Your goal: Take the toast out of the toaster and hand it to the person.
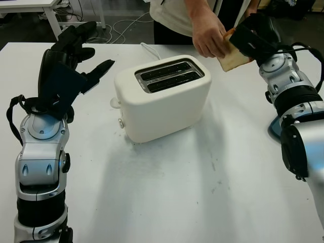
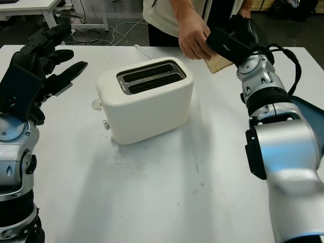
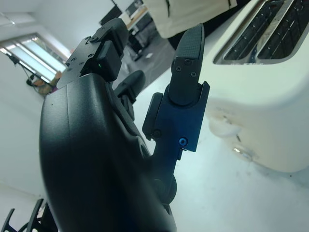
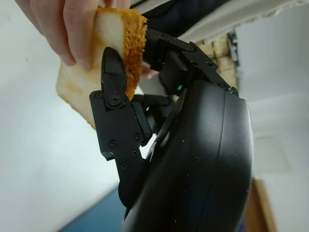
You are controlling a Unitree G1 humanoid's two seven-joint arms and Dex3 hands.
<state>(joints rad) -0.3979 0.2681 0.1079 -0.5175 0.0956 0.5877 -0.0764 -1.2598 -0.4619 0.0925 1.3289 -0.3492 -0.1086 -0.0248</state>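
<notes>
In the left eye view, your right hand (image 1: 253,38) is raised beyond the far right corner of the white two-slot toaster (image 1: 162,96), fingers closed on a slice of toast (image 1: 232,56), and the person's hand (image 1: 210,36) already grips the same slice from the toaster side; both slots look dark and empty, so the handover is the step in hand. Your left hand (image 1: 66,66) is up to the left of the toaster, holding nothing, open, well apart from it. The right eye view gives the same arrangement: the toast (image 2: 218,63) sits between the person's hand (image 2: 192,39) and your right hand (image 2: 230,40), above the white table (image 2: 177,192). In the left wrist view, the left hand (image 3: 145,125) is near the toaster's side (image 3: 263,111), where the knob and a small button show, touching nothing. In the right wrist view, one black finger (image 4: 113,96) presses on the pale face of the toast, beside the browned crust, while the person's fingertips (image 4: 72,29) pinch the corner just above it. Treat the slice as light, dry and brittle: the crust is stiff but the crumb will crack or crumble if either side pulls while you're clamped. The person has a firm edge grip, so you would do best to ease the fingers off evenly and avoid twisting.
</notes>
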